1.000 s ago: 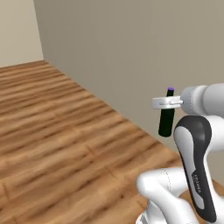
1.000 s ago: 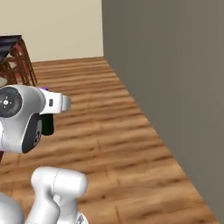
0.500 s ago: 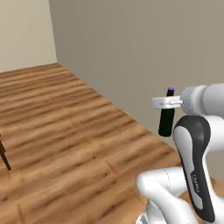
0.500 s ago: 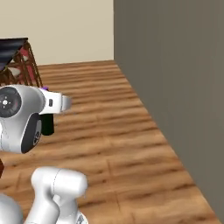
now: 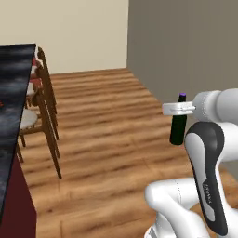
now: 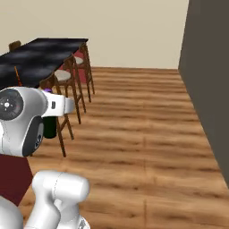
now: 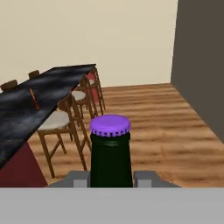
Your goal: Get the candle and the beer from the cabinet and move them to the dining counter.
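My gripper (image 5: 179, 108) is shut on the neck of the beer (image 5: 177, 128), a dark bottle with a purple cap, and holds it upright above the wooden floor. In the hand view the beer (image 7: 110, 153) stands between the two fingertips of the gripper (image 7: 110, 178). The dining counter (image 7: 52, 83), a long black marble slab, lies ahead to the left. The thin orange candle (image 7: 33, 98) stands upright on it, also visible as the candle (image 6: 17, 75) from the right base. The dining counter (image 5: 14, 93) runs along the left edge of the left base view. The cabinet is out of view.
Several wooden chairs (image 7: 65, 124) with pale seats line the near side of the counter, and chairs (image 5: 44, 107) stand between me and the slab. A grey wall (image 6: 208, 76) rises on the right. Bare wooden floor (image 6: 143, 120) stretches ahead.
The whole picture has shifted, so the base has moved: the counter and chairs have come into view where there was floor and wall. The beer stays held in the same grip.
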### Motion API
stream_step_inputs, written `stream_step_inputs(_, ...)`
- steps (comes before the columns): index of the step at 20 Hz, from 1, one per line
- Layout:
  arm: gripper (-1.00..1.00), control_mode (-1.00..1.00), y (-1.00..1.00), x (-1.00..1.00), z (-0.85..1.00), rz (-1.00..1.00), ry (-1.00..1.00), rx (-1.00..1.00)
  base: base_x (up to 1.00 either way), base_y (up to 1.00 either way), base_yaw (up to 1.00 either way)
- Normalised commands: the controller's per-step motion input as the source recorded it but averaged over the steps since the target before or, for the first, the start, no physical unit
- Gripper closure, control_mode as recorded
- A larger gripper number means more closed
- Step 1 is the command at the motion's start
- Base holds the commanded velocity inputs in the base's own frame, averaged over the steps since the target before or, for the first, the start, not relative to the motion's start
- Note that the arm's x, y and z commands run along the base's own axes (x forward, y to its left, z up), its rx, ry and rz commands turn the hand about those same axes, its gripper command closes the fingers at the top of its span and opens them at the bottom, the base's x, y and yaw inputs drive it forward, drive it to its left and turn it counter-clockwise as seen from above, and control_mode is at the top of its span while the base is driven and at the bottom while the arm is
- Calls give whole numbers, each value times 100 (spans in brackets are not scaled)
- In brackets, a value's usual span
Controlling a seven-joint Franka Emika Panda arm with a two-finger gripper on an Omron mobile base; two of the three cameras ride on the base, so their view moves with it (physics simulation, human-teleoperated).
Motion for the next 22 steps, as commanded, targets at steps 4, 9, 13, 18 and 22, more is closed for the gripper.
stream_step_inputs(4,100,100,0,0,0,0,0,0,75,0,28)
stream_step_inputs(9,100,100,0,0,0,0,0,0,99,-5,7)
stream_step_inputs(13,100,100,0,0,0,0,0,0,97,-26,14)
stream_step_inputs(18,100,100,0,0,0,0,0,0,93,-36,20)
stream_step_inputs(22,100,100,0,0,0,0,0,0,63,-54,31)
